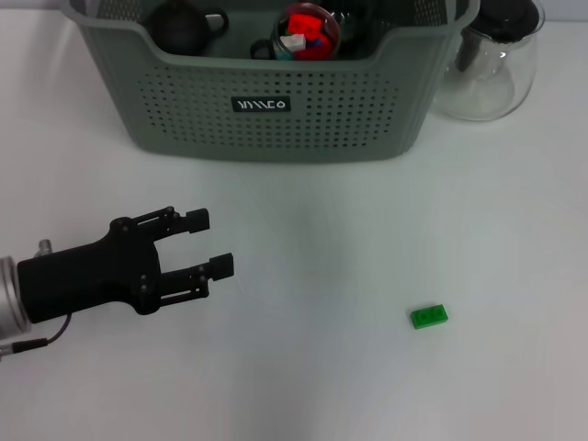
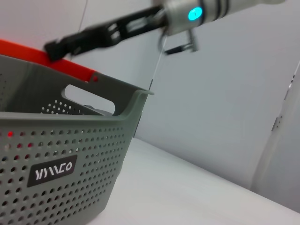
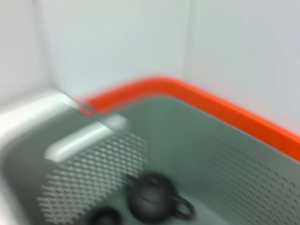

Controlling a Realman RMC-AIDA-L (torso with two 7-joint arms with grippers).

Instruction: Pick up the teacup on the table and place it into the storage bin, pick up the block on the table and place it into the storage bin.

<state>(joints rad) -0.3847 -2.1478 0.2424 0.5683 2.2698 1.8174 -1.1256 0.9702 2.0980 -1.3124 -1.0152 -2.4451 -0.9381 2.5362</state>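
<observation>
Head view: storage bin [image 1: 276,110] sits at far centre of the white tabletop [image 1: 312,248], perforated front wall w/ black label facing the robot. Inside it, toward the left, a dark round teapot [image 1: 180,26] w/ a side handle; next to it toward the middle, a round clear container [image 1: 308,29] w/ red, white and blue bits inside. Clear glass pot [image 1: 487,64] w/ black lid stands just beside the bin's right end, at far right.

Green block [image 1: 429,316] lies flat on the tabletop at near right, well apart from the bin and from everything else; nothing stands between it and the bin.

Left hand [image 1: 207,243] is at near left, low over the tabletop, fingers pointing right, spread apart and holding nothing. It's well apart from the block, w/ bare tabletop between them.

Left wrist view: bin's corner, cut-out handle and label up close, an orange-red strip [image 2: 56,61] behind the rim; the other arm reaches across high above the bin, its right hand [image 2: 58,46] dark and thin at the end. Can't tell if that hand is open or closed.

Right wrist view: looks down into the bin; dark teapot [image 3: 152,202] rests on the bin floor near a perforated wall. A second dark rounded thing [image 3: 105,217] is just beside it, cut off by the edge, can't tell what.
</observation>
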